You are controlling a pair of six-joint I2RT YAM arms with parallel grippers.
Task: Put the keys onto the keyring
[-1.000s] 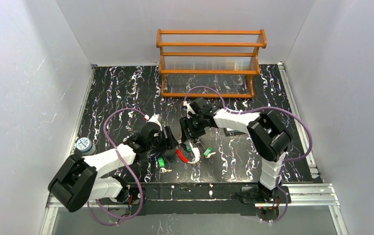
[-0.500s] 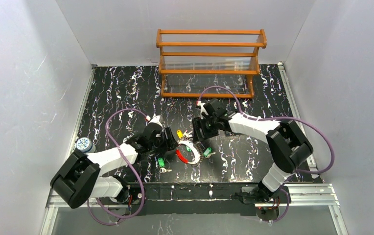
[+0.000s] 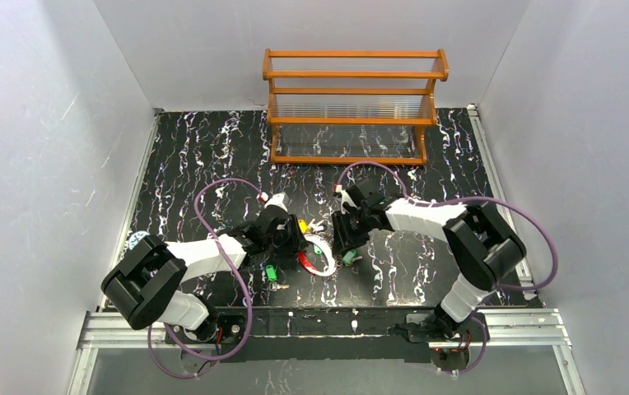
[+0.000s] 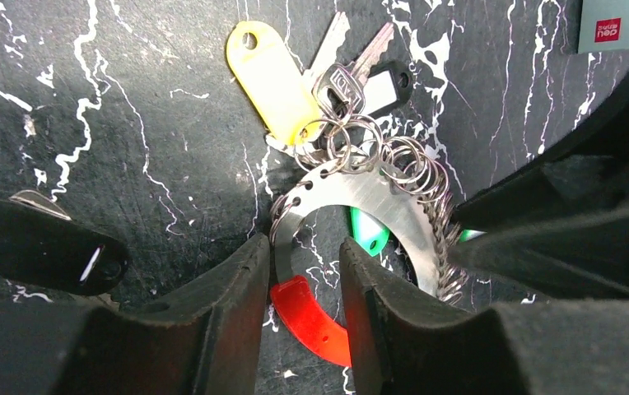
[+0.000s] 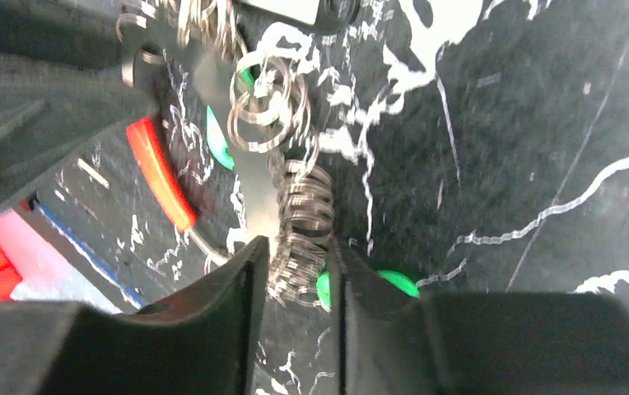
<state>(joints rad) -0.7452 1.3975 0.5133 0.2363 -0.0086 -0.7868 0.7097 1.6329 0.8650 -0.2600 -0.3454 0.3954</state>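
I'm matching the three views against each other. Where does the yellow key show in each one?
Top external: yellow key near the centre.
Left wrist: at the top, left of centre.
Right wrist: not in it.
Shared landmark: the keyring's red part, low centre in the left wrist view, left of centre in the right wrist view.

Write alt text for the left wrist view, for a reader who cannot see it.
The left gripper straddles the keyring where its silver band meets its red section. Small split rings crowd the band; a yellow key tag lies beyond it and a green key tag inside the loop.
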